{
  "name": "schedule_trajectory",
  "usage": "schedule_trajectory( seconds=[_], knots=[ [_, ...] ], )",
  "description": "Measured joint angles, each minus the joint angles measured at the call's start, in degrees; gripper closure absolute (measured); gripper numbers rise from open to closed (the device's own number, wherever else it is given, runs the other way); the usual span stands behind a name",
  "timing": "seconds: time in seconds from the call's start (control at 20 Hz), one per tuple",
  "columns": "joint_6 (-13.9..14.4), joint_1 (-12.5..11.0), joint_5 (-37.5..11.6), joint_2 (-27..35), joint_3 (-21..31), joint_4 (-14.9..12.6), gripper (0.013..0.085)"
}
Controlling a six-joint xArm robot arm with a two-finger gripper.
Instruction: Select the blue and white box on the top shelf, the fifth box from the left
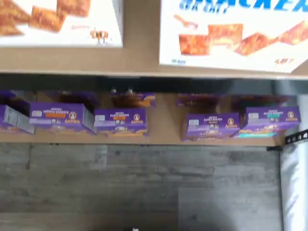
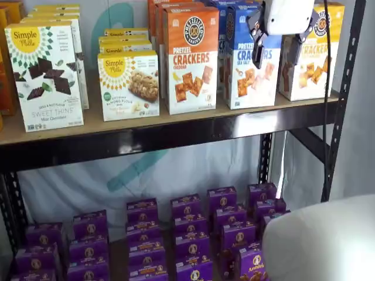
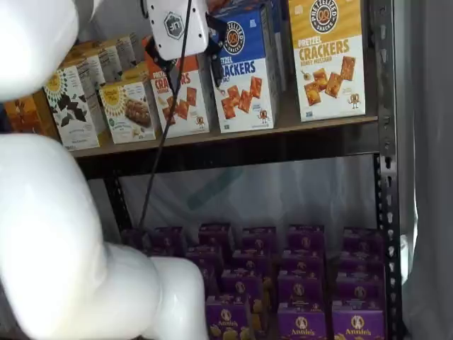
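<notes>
The blue and white box [image 2: 249, 64] stands on the top shelf [image 2: 176, 126] between an orange and a yellow cracker box; it also shows in a shelf view [image 3: 244, 78]. My gripper [image 2: 275, 35] hangs in front of its upper right part. A black finger shows on each side of the white body with a gap between them, and nothing is held. The white gripper body [image 3: 173, 25] shows left of the box's front. In the wrist view the box's white lower half with pictured crackers [image 1: 231, 33] is close, above the shelf board [image 1: 139, 57].
An orange Cheddar box [image 2: 190, 58] stands left of the target and a yellow box [image 2: 310, 52] right of it. Simple Mills boxes [image 2: 44, 76] stand further left. Several purple boxes [image 2: 187, 234] fill the lower level. A black upright [image 2: 345, 88] and a cable [image 2: 327, 88] are at the right.
</notes>
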Motion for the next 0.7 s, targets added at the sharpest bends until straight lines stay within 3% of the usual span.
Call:
schedule_trajectory(
  seconds=[0.35,0.7],
  knots=[
    [-1.9,-2.0,-3.2,4.8,-3.9,0.2,0.013],
    [-3.1,-3.4,-3.4,9.6,-8.3,1.0,0.013]
  ],
)
